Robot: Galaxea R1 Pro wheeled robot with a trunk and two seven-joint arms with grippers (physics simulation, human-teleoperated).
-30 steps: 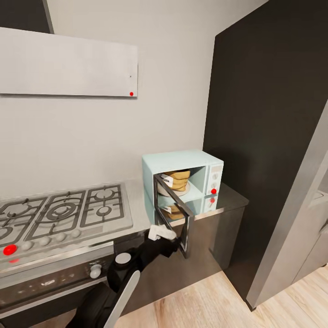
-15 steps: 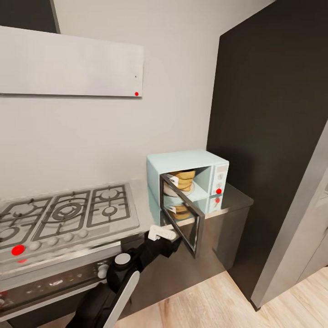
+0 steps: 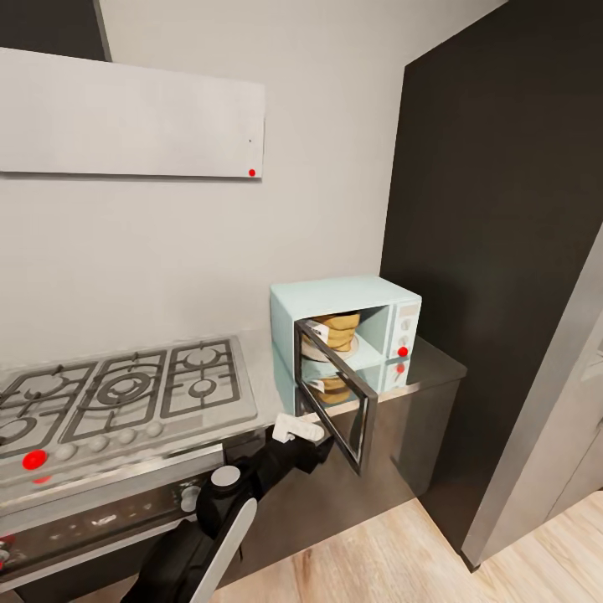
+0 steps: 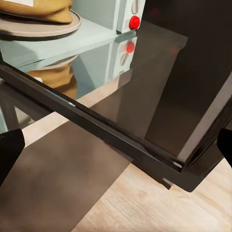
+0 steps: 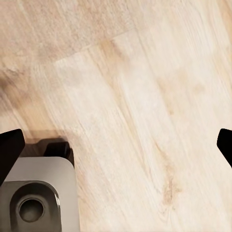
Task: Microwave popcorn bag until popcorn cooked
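Bag (image 3: pixel 338 330) is sitting on the turntable inside the microwave (image 3: pixel 344 343), its mustard body also showing at the edge of the left wrist view (image 4: pixel 36 8), with a reflection of it lying in the steel bench (image 3: pixel 423 362) below. Popcorn itself cannot be made out at this size. Microwave is standing at the right end of the bench, just beside the hob (image 3: pixel 117 394), with its red-marked knob (image 3: pixel 403 352) on the panel to the right of the cavity.

Door (image 3: pixel 335 406) is hanging wide open, swung out over the bench edge toward the robot, its long axis running from the hinge at the cavity's left side outward and to the right. In the left wrist view the door's dark frame (image 4: pixel 111 140) is crossing the picture close in front of the camera.

Left gripper (image 3: pixel 295 430) is hovering just beside the door's outer face, on the side away from the cavity; its fingers (image 4: pixel 8 152) are showing at opposite edges of the wrist view, spread wide, holding nothing. Judged from this, the coming move is a push of the door back toward the cavity, and the left arm is the nearer one.

Right fingers (image 5: pixel 9 147) are likewise spread wide and holding nothing, pointing down at the wooden floor (image 5: pixel 145 96).
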